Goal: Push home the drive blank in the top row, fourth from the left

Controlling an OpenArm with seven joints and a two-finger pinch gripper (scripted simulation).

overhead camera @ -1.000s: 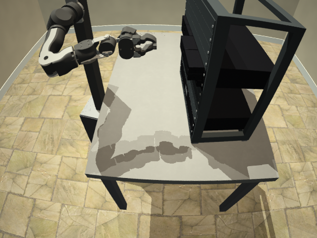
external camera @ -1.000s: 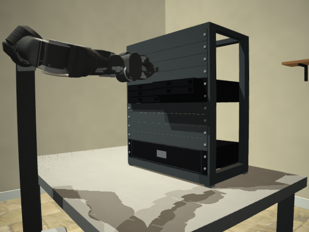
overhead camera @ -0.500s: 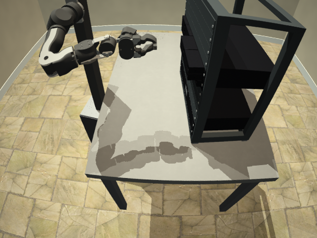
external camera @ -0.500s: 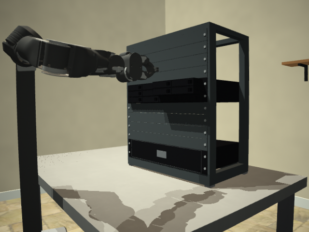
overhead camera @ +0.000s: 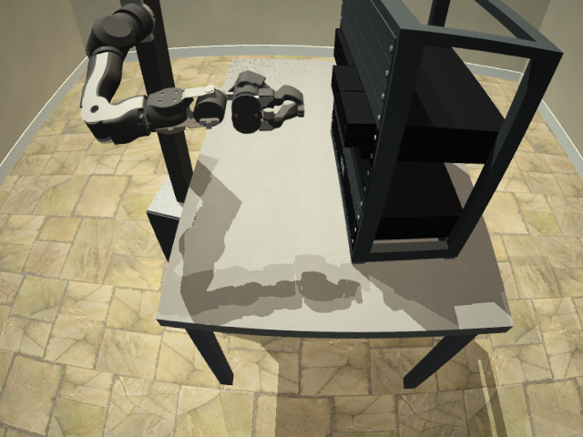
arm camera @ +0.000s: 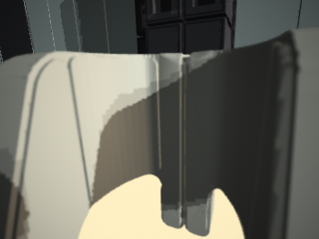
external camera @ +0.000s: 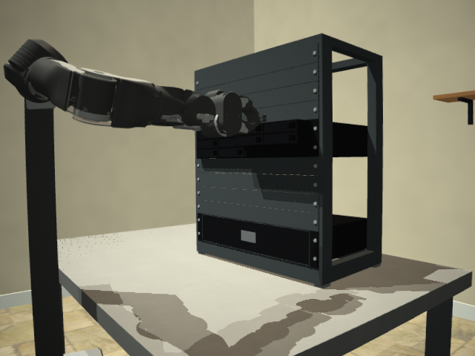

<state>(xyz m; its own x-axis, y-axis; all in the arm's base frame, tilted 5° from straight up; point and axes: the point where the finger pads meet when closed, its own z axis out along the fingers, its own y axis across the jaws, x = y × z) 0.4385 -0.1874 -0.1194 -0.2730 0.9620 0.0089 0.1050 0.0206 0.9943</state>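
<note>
one tip: hand (overhead camera: 295,108) is pinched together on nothing, so push the top-row fourth blank (external camera: 291,124) squarely, sparing the rack (external camera: 325,161).

In the wrist view, the closed fingers are blocking most of the drive blanks (arm camera: 184,30). In the exterior view, the gripper (external camera: 256,115) is covering part of the top row.
</note>
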